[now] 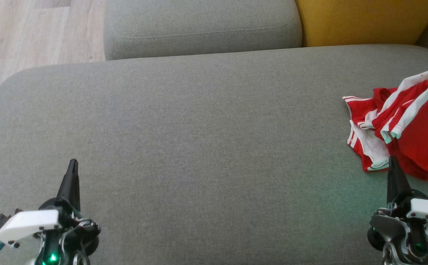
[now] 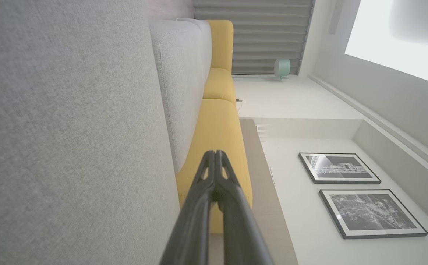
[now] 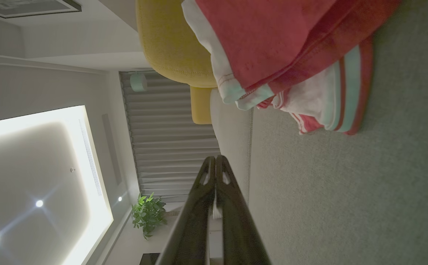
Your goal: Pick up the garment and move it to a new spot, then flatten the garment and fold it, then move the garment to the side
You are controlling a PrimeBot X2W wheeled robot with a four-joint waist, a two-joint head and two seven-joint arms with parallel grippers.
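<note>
The garment (image 1: 405, 121) is a crumpled red piece with white stripes and trim, lying at the right edge of the grey sofa seat (image 1: 199, 129). In the right wrist view the garment (image 3: 291, 55) bunches at the top, just ahead of the fingertips. My right gripper (image 1: 393, 160) is shut and empty, its tip right at the garment's near hem. My left gripper (image 1: 73, 162) hovers over the seat's near left part, far from the garment, shut with nothing in it. The closed fingers show in the left wrist view (image 2: 215, 154) and the right wrist view (image 3: 215, 159).
A grey back cushion (image 1: 202, 25) and a yellow cushion (image 1: 364, 20) stand behind the seat. Wooden floor (image 1: 33, 33) lies beyond the seat's left edge. The seat's broad middle is bare fabric.
</note>
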